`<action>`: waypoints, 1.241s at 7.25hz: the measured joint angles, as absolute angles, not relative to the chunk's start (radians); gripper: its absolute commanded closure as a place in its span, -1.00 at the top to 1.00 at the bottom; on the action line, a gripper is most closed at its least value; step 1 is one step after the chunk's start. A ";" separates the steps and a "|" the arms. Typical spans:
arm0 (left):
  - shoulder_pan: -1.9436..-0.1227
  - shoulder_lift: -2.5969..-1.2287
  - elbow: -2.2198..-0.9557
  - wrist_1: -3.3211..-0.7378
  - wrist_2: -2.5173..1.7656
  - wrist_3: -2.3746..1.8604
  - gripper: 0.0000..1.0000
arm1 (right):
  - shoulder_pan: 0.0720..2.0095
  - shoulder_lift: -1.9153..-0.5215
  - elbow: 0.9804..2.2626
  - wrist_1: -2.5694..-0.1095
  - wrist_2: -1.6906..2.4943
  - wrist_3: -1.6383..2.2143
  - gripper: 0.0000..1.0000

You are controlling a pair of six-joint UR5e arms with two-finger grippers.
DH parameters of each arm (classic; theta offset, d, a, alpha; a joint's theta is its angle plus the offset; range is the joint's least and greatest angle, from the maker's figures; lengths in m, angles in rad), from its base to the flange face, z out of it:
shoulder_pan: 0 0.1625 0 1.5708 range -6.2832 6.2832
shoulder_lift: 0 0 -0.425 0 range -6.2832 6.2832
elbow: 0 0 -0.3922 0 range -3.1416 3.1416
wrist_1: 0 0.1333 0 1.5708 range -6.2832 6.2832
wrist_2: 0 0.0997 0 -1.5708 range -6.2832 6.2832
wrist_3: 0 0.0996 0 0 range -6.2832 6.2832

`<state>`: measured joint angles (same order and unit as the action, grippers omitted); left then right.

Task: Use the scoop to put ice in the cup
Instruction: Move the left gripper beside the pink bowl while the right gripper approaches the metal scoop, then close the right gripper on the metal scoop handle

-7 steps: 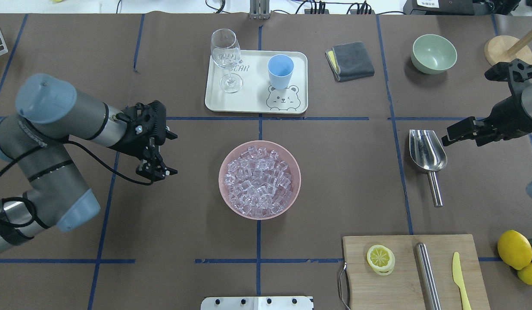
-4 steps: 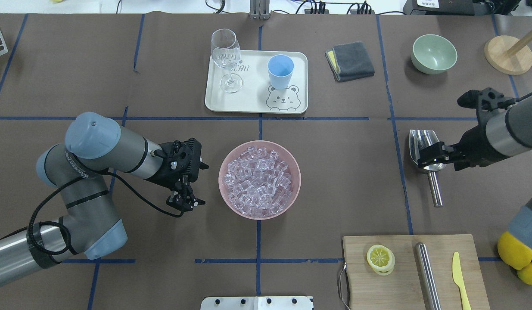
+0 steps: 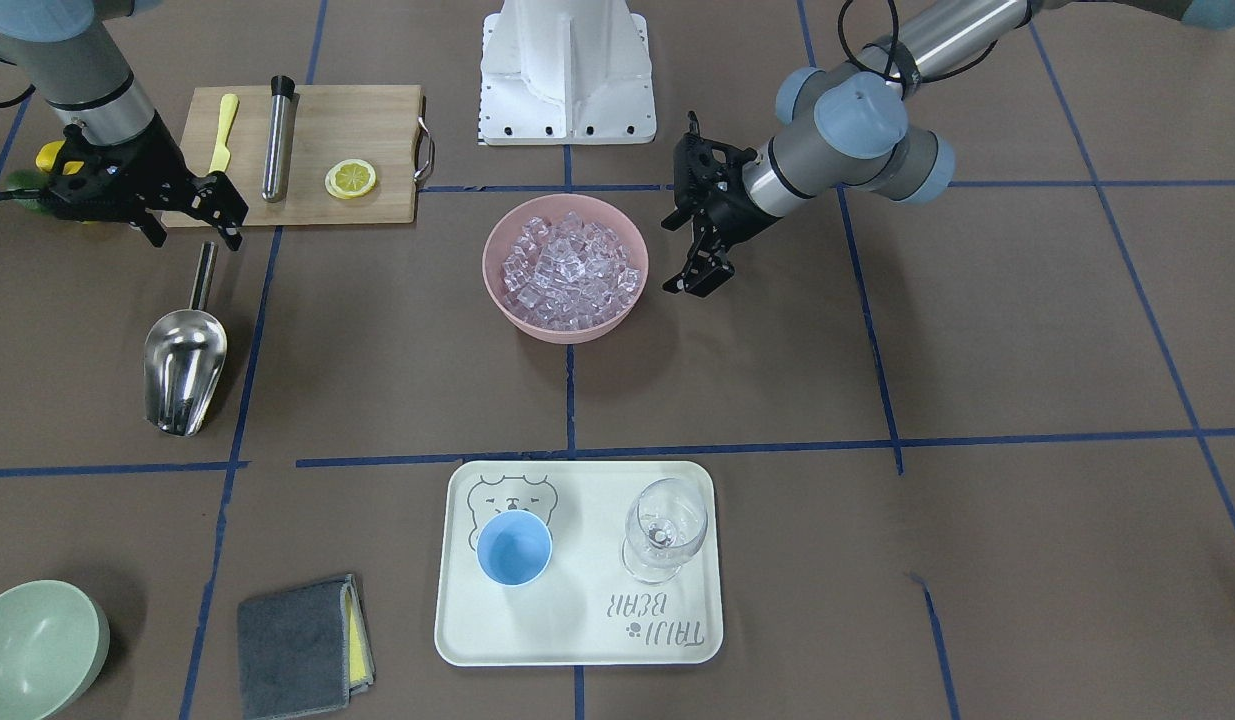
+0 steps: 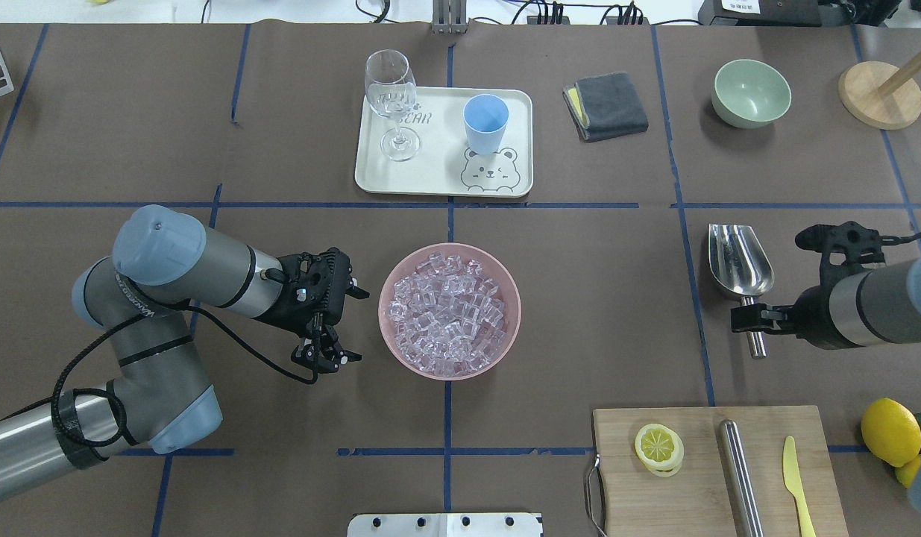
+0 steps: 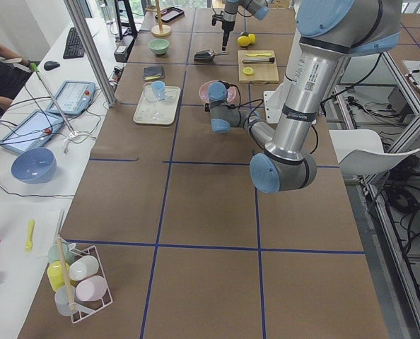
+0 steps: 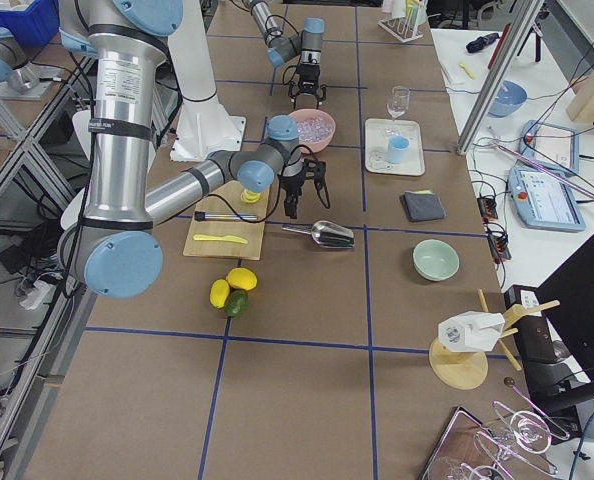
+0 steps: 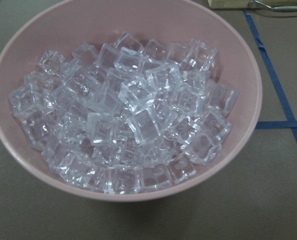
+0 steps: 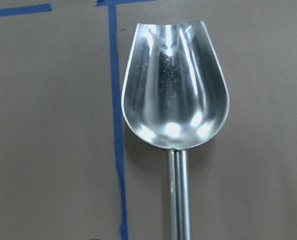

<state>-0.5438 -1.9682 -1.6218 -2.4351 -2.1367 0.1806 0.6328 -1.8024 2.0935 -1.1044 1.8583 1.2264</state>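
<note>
The ice fills a pink bowl at the table's middle; it also shows in the left wrist view. The light-blue cup stands upright on a white tray. The steel scoop lies flat on the table at the right, handle toward the robot; it also shows in the right wrist view. My left gripper is open and empty just left of the bowl. My right gripper is open above the scoop's handle, one finger on each side of it.
A wine glass stands on the tray beside the cup. A grey cloth and a green bowl are at the back right. A cutting board with lemon slice, steel rod and yellow knife is front right, lemons beside it.
My left arm has swung right to the pink bowl's left side. My right gripper has moved from beside the scoop's trough back along it to over the handle.
</note>
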 measured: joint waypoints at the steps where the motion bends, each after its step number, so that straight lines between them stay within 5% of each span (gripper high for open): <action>1: -0.544 -1.968 -1.625 -2.437 -2.138 0.180 1.00 | 0.622 -1.837 2.056 -1.002 1.847 1.251 0.96; 7: -0.547 -1.968 -1.637 -2.437 -2.140 0.180 1.00 | 0.554 -1.762 1.936 -0.924 1.794 1.285 0.78; 8: -0.547 -1.968 -1.640 -2.437 -2.140 0.180 1.00 | 0.546 -1.754 1.921 -0.924 1.785 1.285 0.65; 9: -0.547 -1.968 -1.644 -2.438 -2.141 0.179 1.00 | 0.543 -1.750 1.912 -0.924 1.782 1.284 0.31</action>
